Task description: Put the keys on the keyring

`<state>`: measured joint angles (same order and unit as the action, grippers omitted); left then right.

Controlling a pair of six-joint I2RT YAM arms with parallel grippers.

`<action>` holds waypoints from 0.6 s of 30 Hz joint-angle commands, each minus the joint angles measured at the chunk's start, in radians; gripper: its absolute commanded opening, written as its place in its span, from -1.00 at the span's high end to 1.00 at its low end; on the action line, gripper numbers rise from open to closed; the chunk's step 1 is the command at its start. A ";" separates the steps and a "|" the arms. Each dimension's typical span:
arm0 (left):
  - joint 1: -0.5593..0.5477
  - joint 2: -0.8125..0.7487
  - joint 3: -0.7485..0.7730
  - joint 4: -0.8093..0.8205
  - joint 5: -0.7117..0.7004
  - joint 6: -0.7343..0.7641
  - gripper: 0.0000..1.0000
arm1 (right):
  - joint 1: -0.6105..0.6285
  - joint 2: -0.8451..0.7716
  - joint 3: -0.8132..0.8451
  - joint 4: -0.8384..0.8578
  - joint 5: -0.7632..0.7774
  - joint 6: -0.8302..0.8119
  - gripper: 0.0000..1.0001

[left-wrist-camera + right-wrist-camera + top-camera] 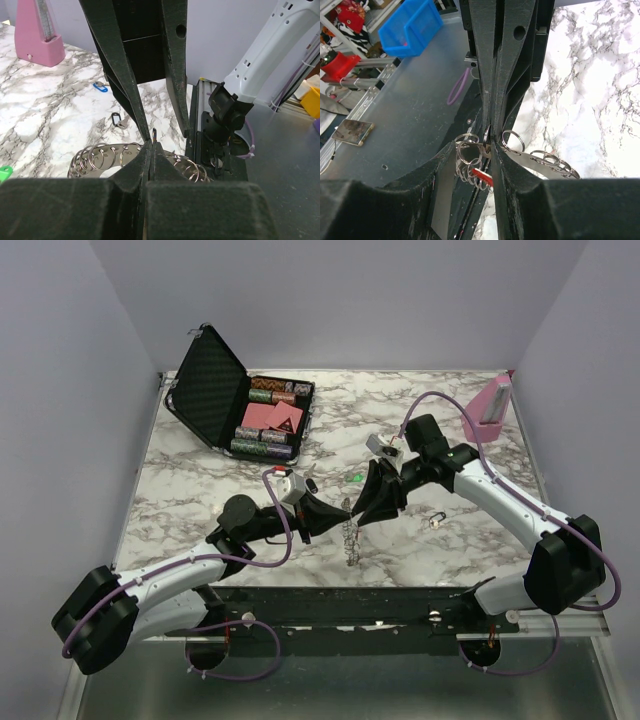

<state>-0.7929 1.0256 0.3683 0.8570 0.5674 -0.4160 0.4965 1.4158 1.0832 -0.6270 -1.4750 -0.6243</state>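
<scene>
As my left end effector (pixel 151 145) and right end effector (pixel 492 147) meet tip to tip, the left pinched shut on the keyring (pixel 349 540) and the right part open, its chain hangs toward the bench (pixel 200 490), a red-headed key (pixel 482 176) on it; a green-headed key (pixel 356 478) lies just beyond the keyring.

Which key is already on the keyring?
The red-headed key, hanging among the silvery loops of the keyring; the green key, black key and blue key lie loose on the marble table.
</scene>
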 commanded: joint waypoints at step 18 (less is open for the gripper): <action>0.011 0.008 -0.012 0.048 0.009 0.002 1.00 | 0.008 0.011 0.000 -0.023 -0.140 -0.041 0.16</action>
<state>-0.7910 1.0290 0.3637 0.8505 0.5682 -0.4126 0.4965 1.4158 1.0832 -0.6304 -1.4754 -0.6491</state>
